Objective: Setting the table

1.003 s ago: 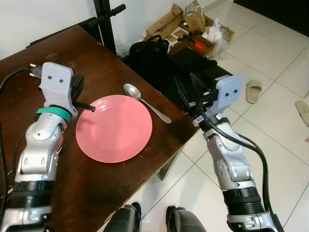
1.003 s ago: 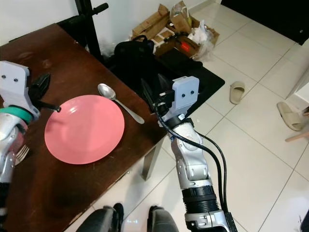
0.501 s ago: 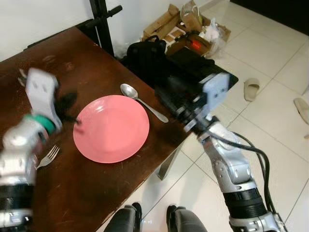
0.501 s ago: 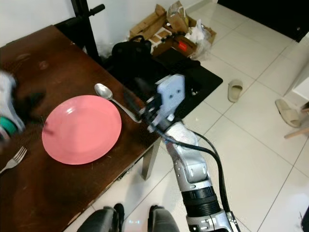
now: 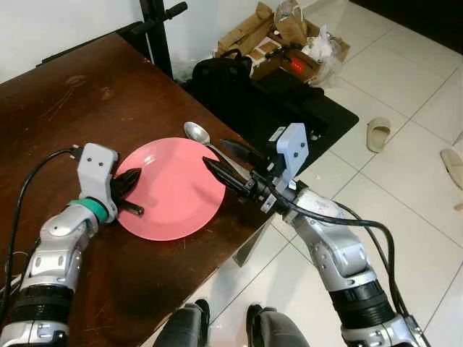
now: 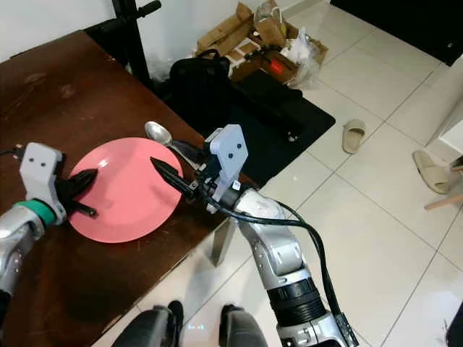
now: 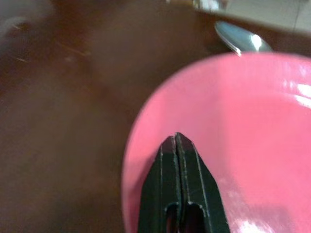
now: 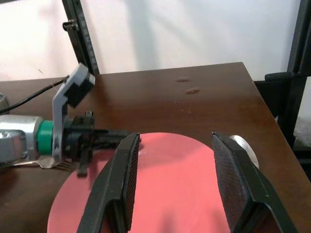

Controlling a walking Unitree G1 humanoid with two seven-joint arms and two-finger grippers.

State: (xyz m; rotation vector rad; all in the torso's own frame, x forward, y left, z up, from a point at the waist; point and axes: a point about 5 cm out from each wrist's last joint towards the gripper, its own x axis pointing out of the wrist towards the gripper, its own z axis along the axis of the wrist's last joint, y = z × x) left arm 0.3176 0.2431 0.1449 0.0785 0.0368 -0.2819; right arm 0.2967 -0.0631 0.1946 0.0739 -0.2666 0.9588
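Table (image 5: 65, 108), plate (image 5: 173, 191), both hands (image 5: 132, 194) (image 5: 221, 160)

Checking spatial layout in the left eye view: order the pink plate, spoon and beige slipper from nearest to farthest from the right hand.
1. Pink plate, under the right hand.
2. Spoon, just beyond the plate.
3. Beige slipper, out on the tiled floor.

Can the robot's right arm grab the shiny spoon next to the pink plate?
Probably yes. The right gripper hovers open by the round pink plate, and the silver metal spoon lies just beyond its fingertips with nothing between.
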